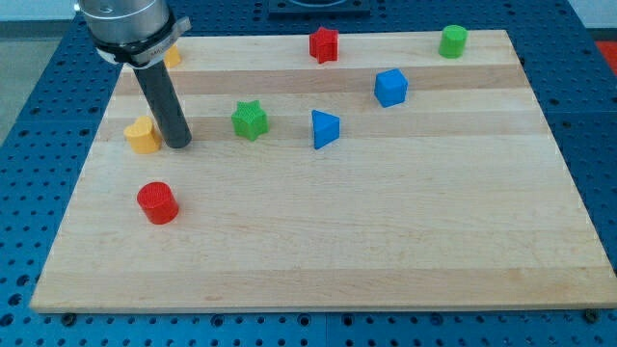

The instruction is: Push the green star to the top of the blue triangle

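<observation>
Currently, in the camera view, my tip (179, 145) is resting on the desk (386, 251) near its left edge, just beside the yellow block (142, 135) and left of the green star (250, 120), apart from it. As a bare rod, this tool is neither opening nor closing on anything. The star is sitting left of the blue triangle (325, 129), near it but not touching, in the desk's upper half. Judging by this, the push is not yet starting: the star is needing to travel rightward and toward the far edge, ending above the triangle. A red cylinder (157, 202) is lying nearer the bottom-left corner.
</observation>
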